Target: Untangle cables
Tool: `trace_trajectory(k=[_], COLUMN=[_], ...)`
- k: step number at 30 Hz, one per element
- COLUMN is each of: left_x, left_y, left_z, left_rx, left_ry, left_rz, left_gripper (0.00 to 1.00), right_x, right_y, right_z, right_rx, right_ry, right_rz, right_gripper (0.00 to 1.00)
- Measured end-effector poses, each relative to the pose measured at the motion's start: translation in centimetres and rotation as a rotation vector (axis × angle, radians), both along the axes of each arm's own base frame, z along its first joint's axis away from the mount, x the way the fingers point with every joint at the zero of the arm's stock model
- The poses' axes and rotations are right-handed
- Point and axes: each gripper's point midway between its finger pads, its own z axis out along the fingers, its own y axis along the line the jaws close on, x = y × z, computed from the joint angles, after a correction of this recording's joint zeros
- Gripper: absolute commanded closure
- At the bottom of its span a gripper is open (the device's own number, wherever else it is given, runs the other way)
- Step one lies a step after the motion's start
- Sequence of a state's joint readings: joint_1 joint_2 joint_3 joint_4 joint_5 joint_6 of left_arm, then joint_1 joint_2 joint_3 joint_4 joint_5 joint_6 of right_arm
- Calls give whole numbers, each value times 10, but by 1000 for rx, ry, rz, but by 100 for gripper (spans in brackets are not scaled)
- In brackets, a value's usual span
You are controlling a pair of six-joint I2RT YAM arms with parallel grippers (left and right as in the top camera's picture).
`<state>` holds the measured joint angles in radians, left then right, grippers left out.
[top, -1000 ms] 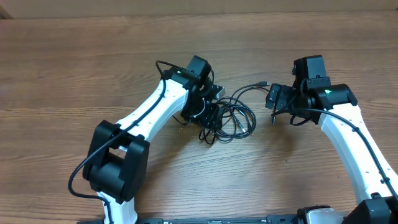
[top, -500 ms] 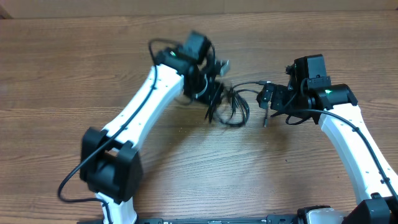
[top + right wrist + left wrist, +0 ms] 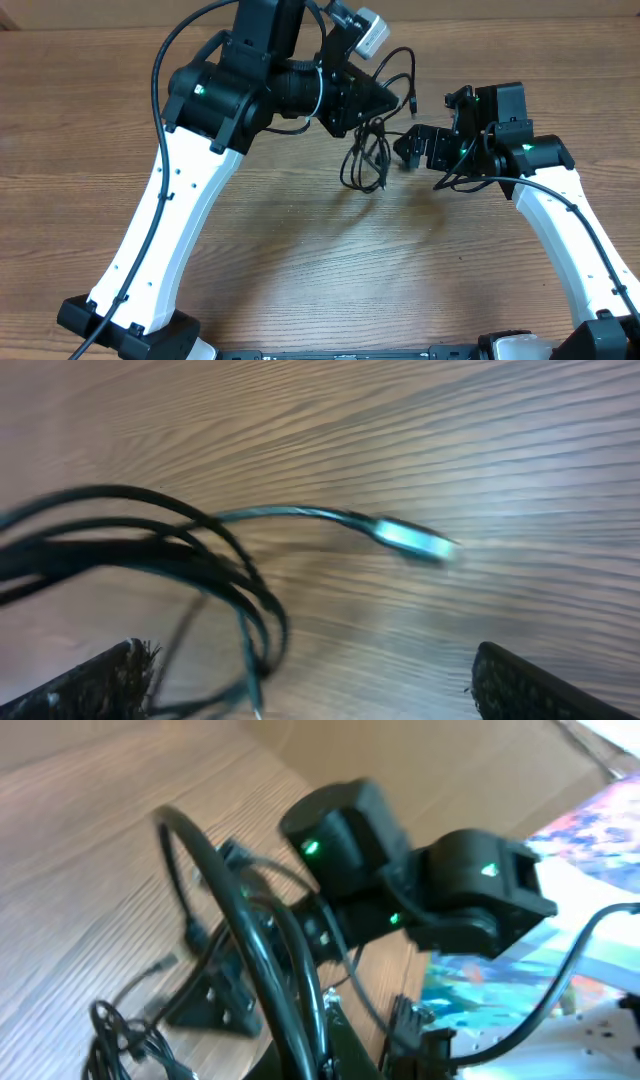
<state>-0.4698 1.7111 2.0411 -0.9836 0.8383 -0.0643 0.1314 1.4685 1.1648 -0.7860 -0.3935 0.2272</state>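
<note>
You've got a matt wood-grain table (image 3: 330, 270) | cables (image 3: 362, 160) black, faintly glossy | plug (image 3: 412, 540) shiny metal | left arm (image 3: 165, 225) smooth white plastic

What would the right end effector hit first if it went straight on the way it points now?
Probably the cables, looping just ahead of the right end effector; depth is unclear.

We find no legible text, label, brand or number in any of the three views. The colourful printed sheet (image 3: 590, 860) at the edge of the left wrist view is too blurred for us to read.
</note>
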Motion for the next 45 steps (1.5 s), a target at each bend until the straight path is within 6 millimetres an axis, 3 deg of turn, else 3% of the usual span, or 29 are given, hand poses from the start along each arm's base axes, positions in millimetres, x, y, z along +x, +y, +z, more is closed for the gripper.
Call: trace_trajectory(k=[5,9,11,13,18,20,23,28,30,34,40,45], left_x=[3,4,4,3,13,29,59,92,99,106,110,109], left_y=[-5,-8,-10,-10,10,34,88,182,210,257,299,344], left_z=[13,23,26,26,5,-12,-35,-51,-54,-55,-57,-70], left_rx=[-54,-91,-105,-106,-28,44,150,219,222,217,220,305], left_ry=[-20,-37,-41,-31,53,98,148,210,228,246,269,333], left_rz=[-9,-18,-23,-23,69,181,388,669,745,862,994,1255], left_gripper=[96,96,96,96,96,96,96,96,96,96,96,96], right_x=[-3,-1,0,0,-12,-17,-19,-21,-22,-23,-24,-25], right_y=[12,17,18,8,-53,-76,-101,-120,-125,-131,-137,-144], right_z=[-3,-16,-23,-36,-67,-70,-68,-63,-62,-60,-59,-58], right_rx=[62,70,58,3,-259,-357,-466,-554,-571,-586,-605,-626], right_ry=[31,63,78,125,273,284,267,243,240,233,231,229], right_rz=[39,56,55,-13,-352,-465,-577,-680,-708,-736,-762,-784], right_gripper=[0,20,20,17,16,20,22,22,22,21,21,20])
